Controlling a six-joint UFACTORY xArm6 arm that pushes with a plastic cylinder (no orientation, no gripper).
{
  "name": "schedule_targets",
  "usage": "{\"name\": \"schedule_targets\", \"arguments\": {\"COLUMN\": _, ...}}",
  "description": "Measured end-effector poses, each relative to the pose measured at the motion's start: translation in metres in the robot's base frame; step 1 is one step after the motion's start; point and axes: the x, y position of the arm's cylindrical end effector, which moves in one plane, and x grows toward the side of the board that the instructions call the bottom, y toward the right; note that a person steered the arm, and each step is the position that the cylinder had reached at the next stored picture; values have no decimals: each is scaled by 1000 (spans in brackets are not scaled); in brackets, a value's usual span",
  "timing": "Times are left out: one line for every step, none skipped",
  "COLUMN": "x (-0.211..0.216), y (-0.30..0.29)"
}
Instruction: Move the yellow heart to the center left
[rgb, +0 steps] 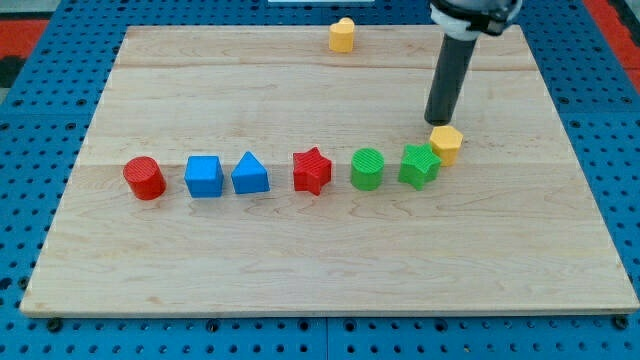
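A yellow heart sits at the top edge of the wooden board, a little right of the middle. My tip is far from it, lower and to the view's right. The tip stands just above a yellow hexagon, touching it or nearly so. The rod rises from there toward the view's top right.
A row of blocks crosses the board's middle, from the left: red cylinder, blue cube, blue triangle, red star, green cylinder, green star. The green star touches the yellow hexagon.
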Motion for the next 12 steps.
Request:
{"name": "schedule_targets", "arguments": {"x": 20, "y": -4}}
{"name": "schedule_targets", "arguments": {"x": 45, "y": 13}}
{"name": "schedule_targets", "arguments": {"x": 57, "y": 41}}
{"name": "schedule_targets", "arguments": {"x": 66, "y": 72}}
{"name": "schedule_targets", "arguments": {"x": 66, "y": 87}}
{"name": "schedule_targets", "arguments": {"x": 18, "y": 108}}
{"name": "schedule_targets", "arguments": {"x": -37, "y": 89}}
{"name": "schedule_targets", "arguments": {"x": -111, "y": 103}}
{"name": "schedule_targets", "arguments": {"x": -154, "y": 37}}
{"name": "schedule_targets", "arguments": {"x": -169, "y": -49}}
{"name": "schedule_targets", "arguments": {"x": -167, "y": -118}}
{"name": "schedule_targets", "arguments": {"x": -116, "y": -228}}
